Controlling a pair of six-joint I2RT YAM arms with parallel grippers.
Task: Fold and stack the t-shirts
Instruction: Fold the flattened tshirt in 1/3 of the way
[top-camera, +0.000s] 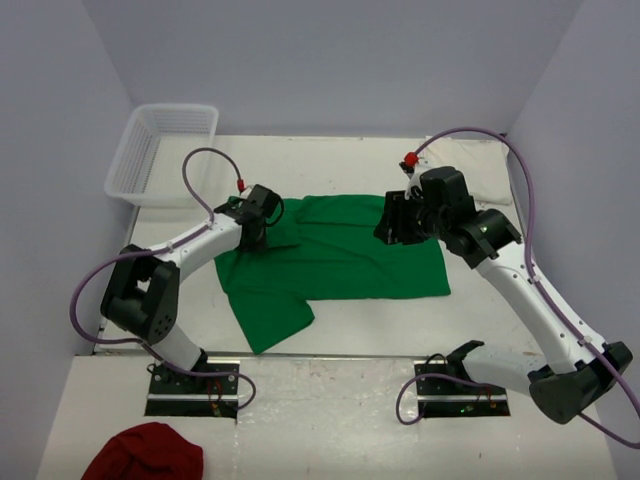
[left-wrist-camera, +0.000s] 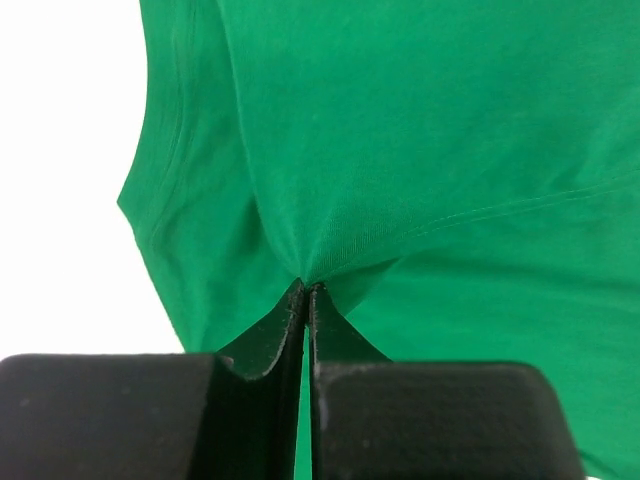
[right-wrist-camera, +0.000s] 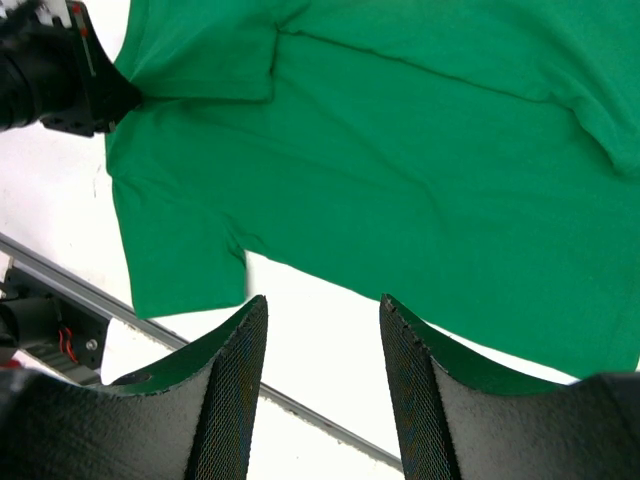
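**Green t-shirt: folding has only just begun**

Green t-shirt (top-camera: 330, 255) lies in the middle of the white table (top-camera: 330, 380), between the two arms. It is mostly spread out flat. One short sleeve sticks out toward the near left. At the far left a flap looks doubled over onto the body, so maybe one small fold is made. The rest of the job is not done: the shirt is no neat square yet, and nothing is stacked. I cannot pick out a second shirt for sure.

The left gripper (left-wrist-camera: 305, 290) is at the shirt's far left edge. Its two fingers are pressed together and pinch a bit of the green cloth. The cloth pulls up into a little tent with wrinkles running out from it.

The right gripper (right-wrist-camera: 322, 320) hangs above the far right part of the shirt. Its fingers are spread apart and hold nothing.

The shirt is plain, soft and bright green, with neat stitched hems.

A dark red cloth (top-camera: 145, 455) sits at the near left, well apart. A white basket (top-camera: 160, 150) stands at the far left.
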